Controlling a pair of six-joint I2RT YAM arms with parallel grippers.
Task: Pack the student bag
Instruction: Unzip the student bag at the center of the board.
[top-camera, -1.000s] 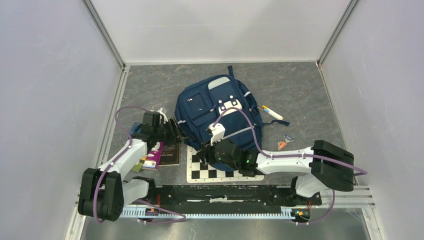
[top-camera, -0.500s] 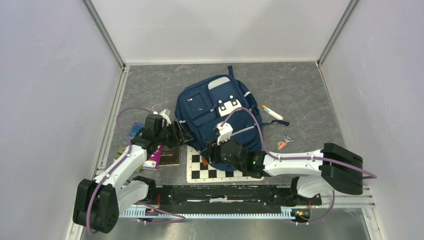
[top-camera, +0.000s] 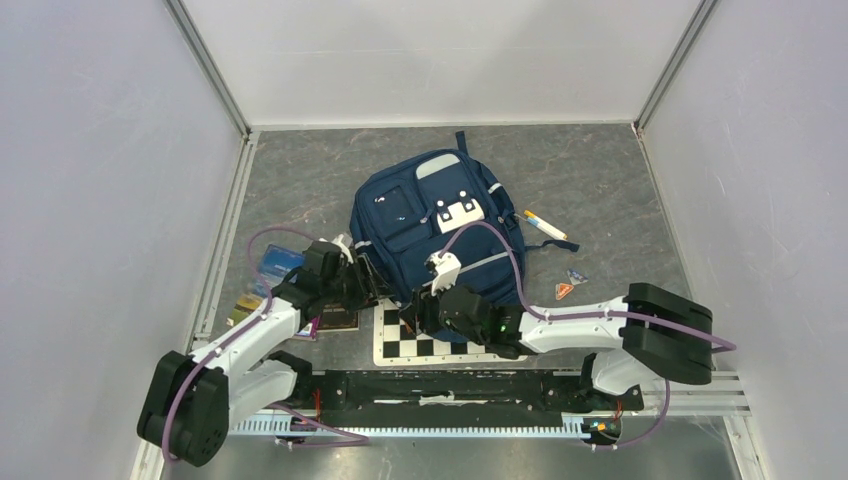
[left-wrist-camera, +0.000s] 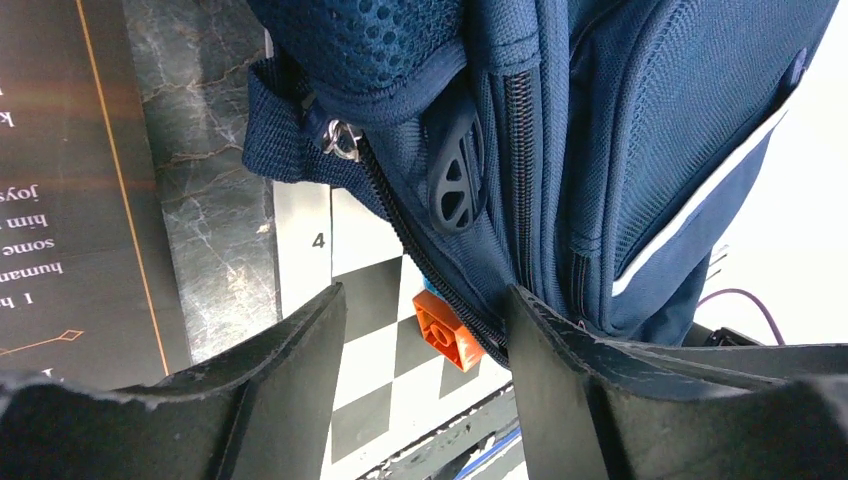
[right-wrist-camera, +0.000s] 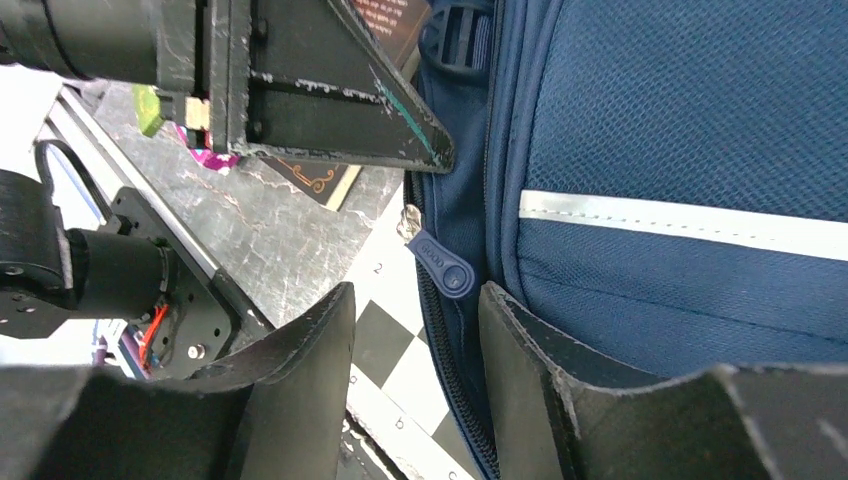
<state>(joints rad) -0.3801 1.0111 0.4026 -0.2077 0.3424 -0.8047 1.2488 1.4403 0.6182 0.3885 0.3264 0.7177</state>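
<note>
Navy student bag (top-camera: 425, 215) overlapping chessboard (top-camera: 392, 345); left gripper (left-wrist-camera: 422, 292) agape at zip seam (left-wrist-camera: 418, 252), right gripper (right-wrist-camera: 415, 292) agape around zipper pull (right-wrist-camera: 446, 268).

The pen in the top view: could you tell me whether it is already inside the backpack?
No, the pen lies on the table beside the backpack, on its right and outside it.

Woven navy cloth student bag (left-wrist-camera: 640, 120), matt plastic zip pull (right-wrist-camera: 445, 268), smooth marbled table (left-wrist-camera: 215, 200)

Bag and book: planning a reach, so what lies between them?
Left wrist view: a strip of table and the chessboard's white edge separate the book from the bag.
</note>
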